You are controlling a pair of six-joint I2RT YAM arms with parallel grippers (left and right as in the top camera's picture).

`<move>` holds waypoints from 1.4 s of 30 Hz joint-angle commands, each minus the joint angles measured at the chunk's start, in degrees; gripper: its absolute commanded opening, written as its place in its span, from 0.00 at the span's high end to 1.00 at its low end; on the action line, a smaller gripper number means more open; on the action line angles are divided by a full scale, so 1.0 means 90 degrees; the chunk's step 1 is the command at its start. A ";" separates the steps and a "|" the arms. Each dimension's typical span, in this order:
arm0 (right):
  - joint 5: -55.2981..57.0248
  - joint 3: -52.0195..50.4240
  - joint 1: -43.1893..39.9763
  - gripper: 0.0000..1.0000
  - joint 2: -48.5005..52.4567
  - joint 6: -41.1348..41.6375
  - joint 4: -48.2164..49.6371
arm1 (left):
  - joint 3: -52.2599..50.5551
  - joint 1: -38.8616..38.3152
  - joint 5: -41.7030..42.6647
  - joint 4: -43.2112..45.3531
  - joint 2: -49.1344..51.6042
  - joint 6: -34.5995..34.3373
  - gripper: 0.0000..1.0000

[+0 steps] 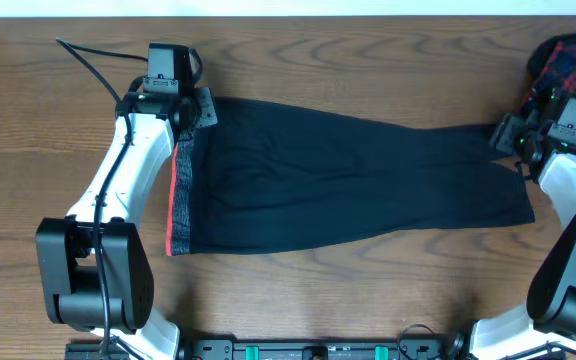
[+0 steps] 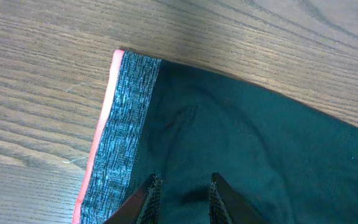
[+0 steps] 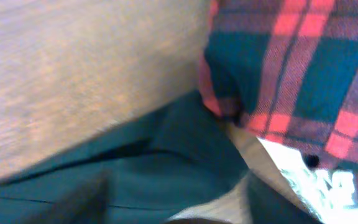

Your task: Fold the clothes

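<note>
Above trousers (image 1: 348,180) near waistband (image 2: 123,124), left fingers (image 2: 221,202) part open — right fingers (image 3: 79,202) blurred, grip unclear.

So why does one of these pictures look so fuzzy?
Right wrist view: blurred all over, the trousers and plaid cloth smeared. Left wrist view: sharp, the waistband weave crisp. Overhead view: clear and evenly lit.

Black trousers (image 1: 348,185) lie flat on the table (image 1: 368,60), lengthwise. Waistband (image 1: 182,210) is at the left end, grey-flecked with a red-orange edge. Legs stacked together, running right and narrowing. Soft wrinkles near the waist. Not yet folded crosswise.
</note>
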 commanded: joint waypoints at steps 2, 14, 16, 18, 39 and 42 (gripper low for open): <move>-0.0015 0.0112 -0.0061 0.48 -0.0141 -0.0340 0.0010 | 0.0066 -0.0007 -0.0007 -0.0022 0.0015 0.0063 0.73; -0.0369 0.0112 -0.0680 0.40 -0.0070 -0.0493 0.0124 | 0.0066 -0.0010 -0.0007 -0.0022 0.0015 0.0061 0.73; -0.0673 0.0112 -0.0775 0.41 0.0039 -0.0590 0.0080 | 0.0066 -0.0007 -0.0005 -0.0022 0.0015 0.0061 0.73; -0.0925 0.0112 -0.0818 0.40 0.0197 -0.0641 0.0005 | 0.0066 -0.0010 -0.0007 -0.0019 0.0015 0.0061 0.73; -0.2072 0.0180 -0.0799 0.32 0.0794 -0.0748 0.0236 | 0.0066 -0.0002 -0.0007 -0.0049 0.0046 0.0058 0.54; -0.2477 0.0180 -0.0799 0.33 0.0794 -0.0750 0.0165 | 0.0066 -0.0002 -0.0007 -0.0083 0.0046 0.0058 0.54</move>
